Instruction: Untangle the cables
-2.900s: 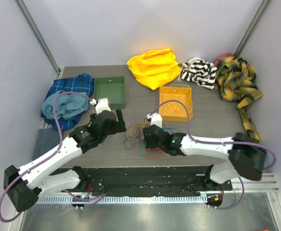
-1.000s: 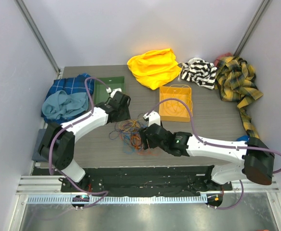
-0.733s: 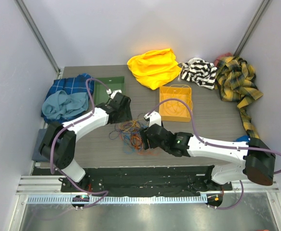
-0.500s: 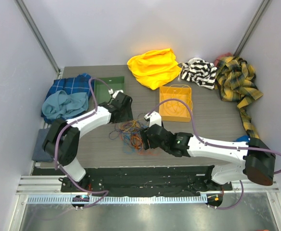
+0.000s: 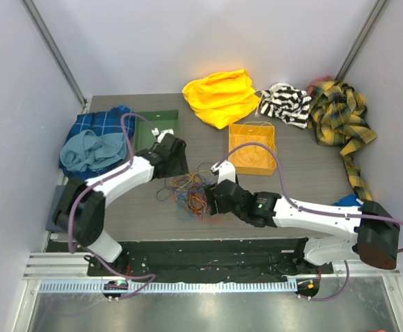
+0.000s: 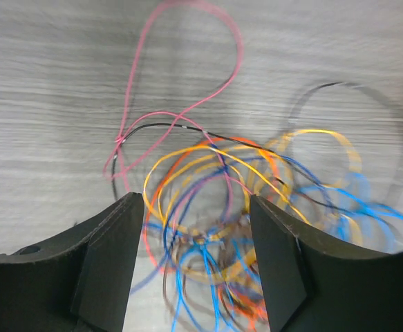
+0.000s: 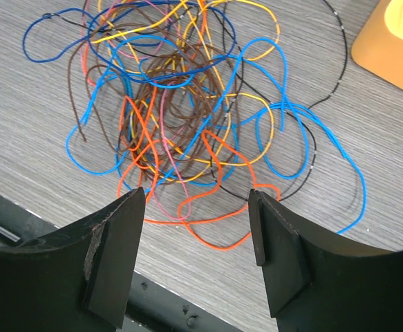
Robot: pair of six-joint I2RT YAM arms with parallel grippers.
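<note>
Where grey walls (image 5: pixel 187 41) close in, cables (image 5: pixel 191 190) litter the table (image 5: pixel 305 173).

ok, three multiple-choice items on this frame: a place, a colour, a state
1. Where do the cables lie?
A. in the green tray
B. on the table, between the two arms' jaws
C. on the yellow cloth
2. Which colour is the wire looping farthest out, left wrist view?
A. pink
B. green
C. white
3. How do the right jaws stand?
A. shut on a blue wire
B. shut on the orange tray
C. open, gripping nothing
Key: 1 B, the tangle sits on bare table; 2 A, a pink loop reaches the top edge; 3 C, they stand apart, no wire pinched.
</note>
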